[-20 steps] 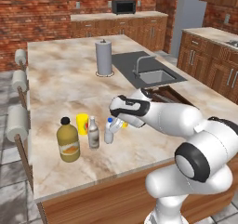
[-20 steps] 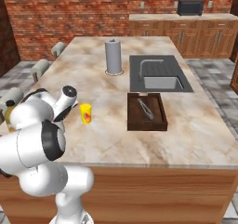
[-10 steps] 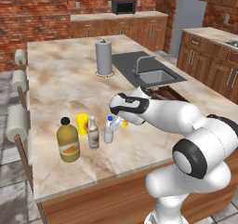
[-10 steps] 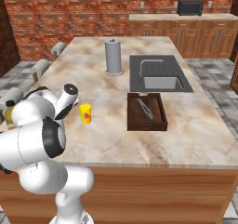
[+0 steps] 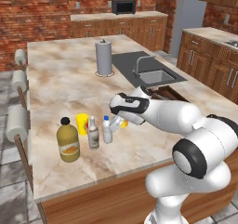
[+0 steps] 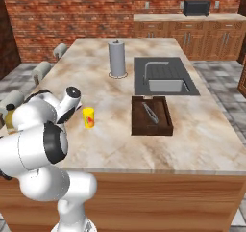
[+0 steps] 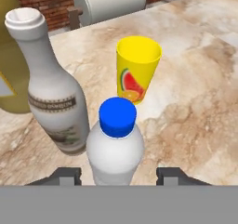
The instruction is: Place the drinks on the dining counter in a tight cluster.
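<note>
Drinks stand grouped on the beige marbled stone dining counter [image 5: 60,79] at the left centre of the left base view: a fat amber-yellow juice bottle with a black cap [image 5: 68,140], a slim grey-brown bottle with a pale cap [image 5: 93,133] just beside it, and a slim white bottle with a blue cap [image 5: 107,129] just beside that, all upright. A yellow cup printed with a watermelon slice [image 5: 82,123] sits close behind them. The two-finger gripper [image 7: 119,175] straddles the white bottle, whose body fills the lower centre of the hand view; the finger tips [image 7: 66,174] stand apart with a visible gap on each side, so the bottle looks let go. Judging by this, the bottle was set near its neighbour to tighten the cluster.
</note>
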